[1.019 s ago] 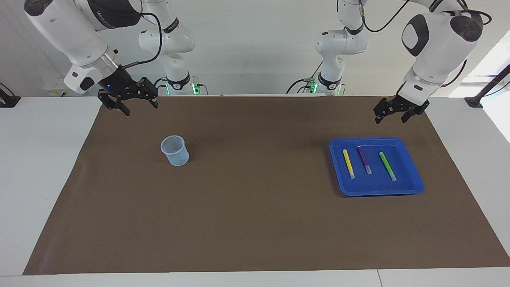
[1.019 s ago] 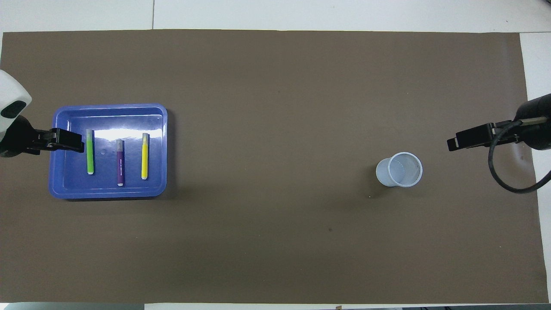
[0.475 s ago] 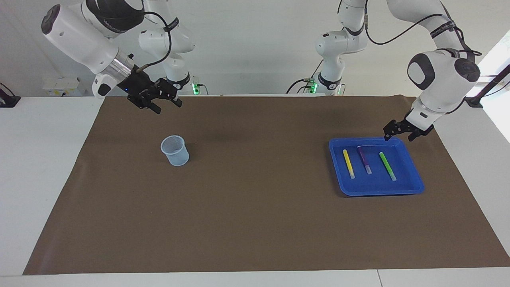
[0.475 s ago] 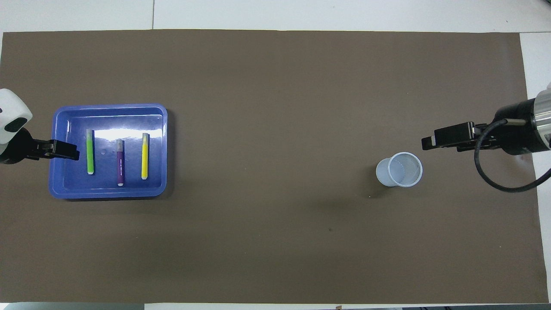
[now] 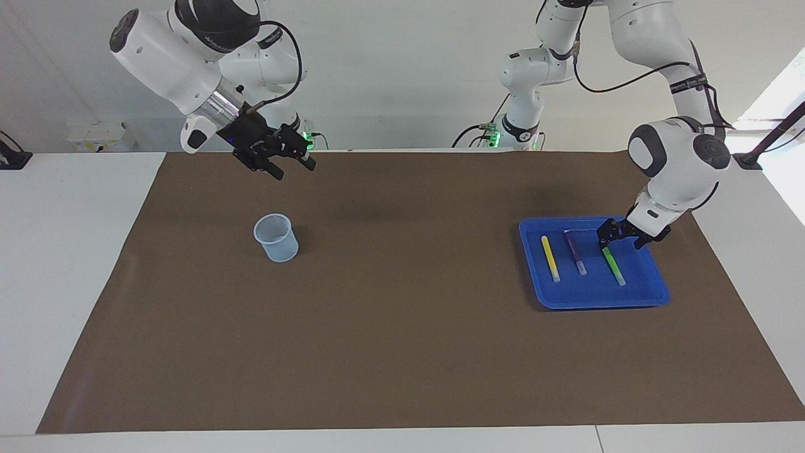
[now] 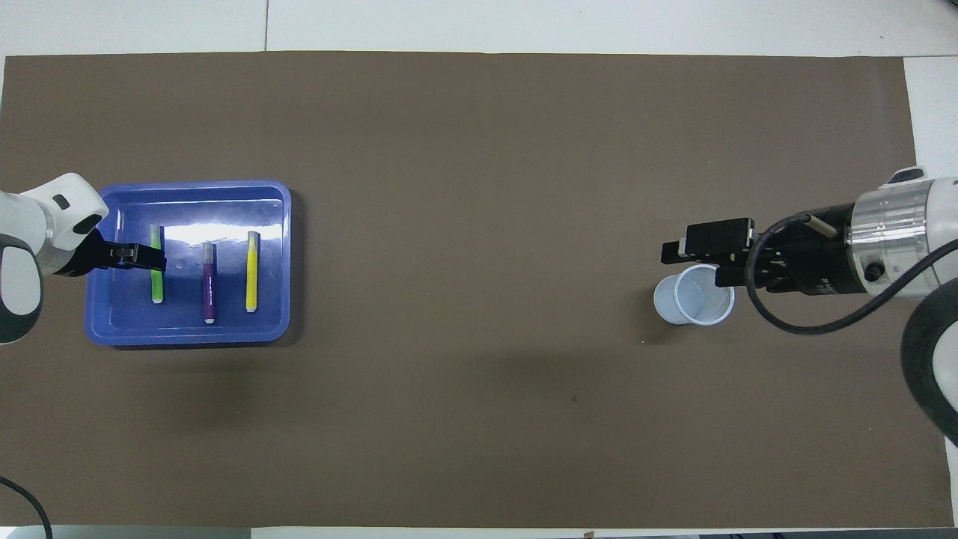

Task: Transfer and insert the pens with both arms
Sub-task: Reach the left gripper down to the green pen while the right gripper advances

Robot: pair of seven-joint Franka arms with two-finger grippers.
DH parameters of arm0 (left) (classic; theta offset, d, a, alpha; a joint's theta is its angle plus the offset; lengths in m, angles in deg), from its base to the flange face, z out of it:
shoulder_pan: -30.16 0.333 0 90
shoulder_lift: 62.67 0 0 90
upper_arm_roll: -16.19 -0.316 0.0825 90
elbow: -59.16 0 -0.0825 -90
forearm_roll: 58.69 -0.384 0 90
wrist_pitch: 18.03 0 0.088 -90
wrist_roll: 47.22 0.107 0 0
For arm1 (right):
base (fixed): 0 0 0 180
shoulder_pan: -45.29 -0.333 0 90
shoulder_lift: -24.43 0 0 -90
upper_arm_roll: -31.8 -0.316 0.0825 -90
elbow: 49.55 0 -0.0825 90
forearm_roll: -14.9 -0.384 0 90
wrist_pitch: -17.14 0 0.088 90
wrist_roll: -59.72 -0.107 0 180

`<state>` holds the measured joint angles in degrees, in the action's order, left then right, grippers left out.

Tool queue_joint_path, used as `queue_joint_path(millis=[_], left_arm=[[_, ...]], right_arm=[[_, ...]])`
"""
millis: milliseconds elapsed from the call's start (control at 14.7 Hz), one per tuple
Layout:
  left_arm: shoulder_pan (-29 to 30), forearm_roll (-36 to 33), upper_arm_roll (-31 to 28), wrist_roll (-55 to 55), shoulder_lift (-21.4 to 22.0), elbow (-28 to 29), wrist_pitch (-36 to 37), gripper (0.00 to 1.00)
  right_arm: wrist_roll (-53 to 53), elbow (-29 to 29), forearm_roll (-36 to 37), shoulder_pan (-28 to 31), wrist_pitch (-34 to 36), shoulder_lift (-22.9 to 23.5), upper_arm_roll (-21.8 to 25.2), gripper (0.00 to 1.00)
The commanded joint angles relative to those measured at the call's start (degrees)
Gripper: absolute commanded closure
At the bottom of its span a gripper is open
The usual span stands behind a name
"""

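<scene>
**Entry: left hand low over the green pen; pick-up risks**

- Left hand [image 5: 622, 234]: low over the blue tray [image 5: 654, 294], above the middle of the green pen [image 5: 612, 265]. Fingers spread, with nothing between them. They are not touching the pen.
- Right hand [image 5: 282, 162]: raised about midway between the surface's front and back edges, toward the right arm's end. Fingers spread, carrying nothing. From above it overlaps the cup [image 5: 276, 237]; the facing view shows it well clear.
- Pens: green, purple pen [image 5: 575, 251] and yellow pen [image 5: 550, 258] lie flat, side by side and apart, in the tray near the left arm's end of the surface.
- Cup: upright, nothing seen inside.

Risks, as judged:
- A grip away from the pen's middle could let it pivot or droop when lifted, making the hand-over awkward.
- Fingers closing off-centre could roll the round pen toward the purple one.
- Descending too far could press the tray and shift it.
- The light cup could tip if a pen strikes its rim.
</scene>
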<state>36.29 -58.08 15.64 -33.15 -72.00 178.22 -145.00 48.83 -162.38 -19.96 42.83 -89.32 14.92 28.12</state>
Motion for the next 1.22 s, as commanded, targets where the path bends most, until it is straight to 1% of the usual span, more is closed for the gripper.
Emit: queue_joint_path(millis=[0, 136, 272, 340, 475, 543, 747, 815, 883, 1154], left_arm=[[-0.3, -1.1, 0.0, 0.6, -2.7, 0.5, -3.6, 0.07], [-0.2, -1.1, 0.0, 0.7, -3.3, 0.5, -4.5, 0.09], [-0.1, -1.3, 0.0, 0.7, -4.4, 0.4, -4.7, 0.12], [0.1, -1.3, 0.0, 0.7, -5.0, 0.3, -5.2, 0.13], [0.3, -1.3, 0.0, 0.7, -5.3, 0.4, -5.7, 0.15], [0.3, -1.3, 0.0, 0.7, -5.4, 0.4, -5.7, 0.16], [0.5, -1.3, 0.0, 0.6, -5.6, 0.5, -5.7, 0.19], [0.5, -1.3, -0.1, 0.5, -5.6, 0.5, -5.7, 0.22], [0.5, -1.3, -0.1, 0.5, -5.6, 0.5, -5.7, 0.27], [0.5, -1.2, -0.1, 0.2, -5.6, 0.6, -5.7, 0.63]], right_arm=[[-2.0, -4.2, -6.3, 0.3, -4.2, -1.7, -2.4, 0.00], [-2.0, -6.9, -12.3, 0.3, -5.6, -2.3, -2.4, 0.00], [-1.7, -8.6, -15.9, -1.1, -6.8, -2.6, -2.4, 0.00], [-1.8, -8.9, -16.1, -1.3, -8.5, -2.7, -2.4, 0.00], [-2.3, -9.3, -16.2, -4.3, -11.4, -2.8, -2.4, 0.00], [-3.2, -9.3, -16.2, -4.6, -12.4, -2.7, -2.4, 0.00], [-4.1, -9.3, -16.2, -5.0, -12.1, -2.7, -2.4, 0.00], [-4.3, -9.3, -16.2, -5.1, -12.4, -2.8, -2.4, 0.00], [-5.3, -9.3, -16.2, -5.6, -12.6, -2.8, -2.4, 0.00], [-6.0, -9.4, -16.2, -6.6, -14.0, -2.7, -2.4, 0.00]])
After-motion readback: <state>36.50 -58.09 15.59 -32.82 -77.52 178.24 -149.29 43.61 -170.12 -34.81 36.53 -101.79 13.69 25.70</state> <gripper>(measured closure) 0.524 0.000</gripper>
